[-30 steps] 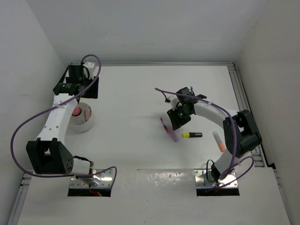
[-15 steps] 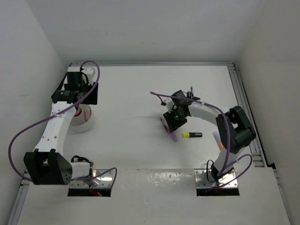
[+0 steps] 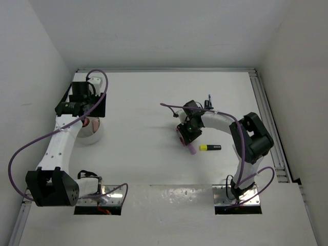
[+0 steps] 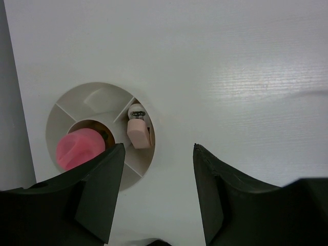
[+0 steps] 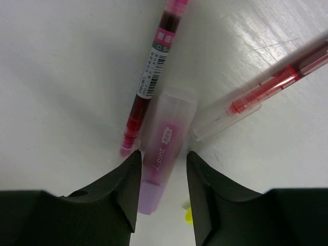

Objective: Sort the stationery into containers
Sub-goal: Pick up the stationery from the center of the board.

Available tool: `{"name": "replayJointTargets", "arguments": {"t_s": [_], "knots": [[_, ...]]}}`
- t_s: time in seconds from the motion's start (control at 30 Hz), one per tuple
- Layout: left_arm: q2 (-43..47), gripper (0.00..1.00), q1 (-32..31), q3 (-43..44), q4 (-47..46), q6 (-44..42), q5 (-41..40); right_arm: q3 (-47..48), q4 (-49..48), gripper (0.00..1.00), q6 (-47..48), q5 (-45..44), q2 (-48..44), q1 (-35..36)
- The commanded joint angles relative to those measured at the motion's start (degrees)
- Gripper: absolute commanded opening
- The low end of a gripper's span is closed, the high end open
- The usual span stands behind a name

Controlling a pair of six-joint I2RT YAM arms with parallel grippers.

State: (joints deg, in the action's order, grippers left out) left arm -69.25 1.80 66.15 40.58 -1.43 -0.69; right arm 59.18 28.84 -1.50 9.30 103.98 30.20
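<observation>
My right gripper [image 5: 163, 154] is open and straddles a pink-purple highlighter [image 5: 166, 136] lying on the table; its left finger is close against it and a gap shows on the right. A pink pen [image 5: 154, 72] lies just left of it and a red pen [image 5: 266, 87] angles off to the right. From above, this gripper [image 3: 184, 136] covers most of the highlighter [image 3: 190, 149]. A yellow-black highlighter [image 3: 210, 147] lies beside it. My left gripper [image 4: 159, 146] is open and empty by the round dish [image 4: 66, 105], which holds a pale eraser [image 4: 137, 134] and a pink round item [image 4: 79, 147].
The dish [image 3: 95, 137] sits at the left, partly under my left arm. A thin dark pen [image 3: 209, 98] lies behind the right arm. Metal rails run along the table's right edge [image 3: 266, 118]. White walls enclose the back and both sides.
My right gripper has moved left and down over the pink-purple highlighter, and its jaws have narrowed. The right elbow swung inward. My left arm shifted slightly toward the front.
</observation>
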Motion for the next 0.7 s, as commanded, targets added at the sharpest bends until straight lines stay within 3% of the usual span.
{"name": "replayJointTargets", "arguments": {"t_s": [0.0,0.4,0.5,0.67], "knots": [[1.58,0.62,0.66,-0.32,-1.99,0.03,0.16,0.59,-1.42,0.39,0.53,-2.62,-0.54,-0.31],[1.4,0.62,0.57,-0.76,-3.22,-1.19,2.88,-0.29,-0.8,0.29,1.06,-1.39,-0.27,0.21],[2.98,0.63,0.57,-1.28,-5.32,-4.44,6.65,-0.64,-0.28,0.21,1.06,-0.6,-1.06,0.13],[6.06,0.67,0.66,-1.55,-6.21,-16.04,22.11,0.15,3.23,0.13,0.88,6.86,-4.92,-0.58]]}}
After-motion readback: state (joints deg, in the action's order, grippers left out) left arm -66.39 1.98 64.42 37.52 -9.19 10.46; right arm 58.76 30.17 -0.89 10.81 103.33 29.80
